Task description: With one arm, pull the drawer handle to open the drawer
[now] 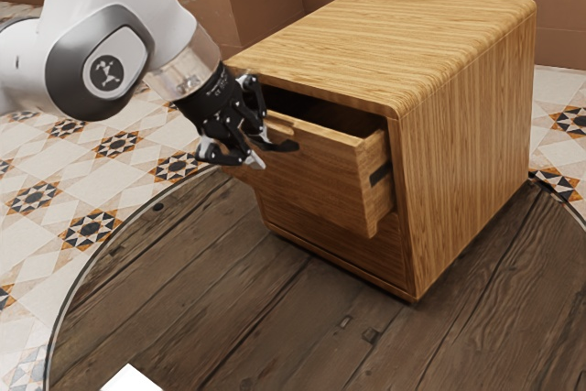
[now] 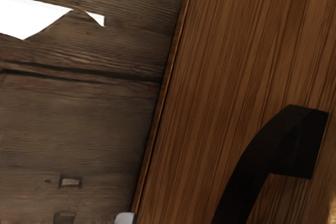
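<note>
You have one wooden cabinet (image 1: pixel 458 135) standing on a round dark plank floor (image 1: pixel 229 318), with patterned tiles (image 1: pixel 55 190) beyond it. It carries one drawer (image 1: pixel 311 180), which stands partly pulled out from the cabinet's face. A dark gap shows above the drawer's front board and its side wall is exposed. You cannot make out the drawer's inside, because it lies in shadow behind the front board.

Your one arm (image 1: pixel 101 34) comes in from the exterior view's left, cut off at the picture's edge. Its black gripper (image 1: pixel 236 139) sits right at the drawer's front, against the single black handle (image 1: pixel 279 142). Gripper and handle overlap there as dark shapes, so you cannot tell whether the gripper is clamped on the handle or loose.

In the wrist view the drawer's front board (image 2: pixel 236 77) stands close. One curved end of the handle (image 2: pixel 278 150) shows, the rest cut off. A white patch (image 2: pixel 26 17) lies on the planks.
</note>
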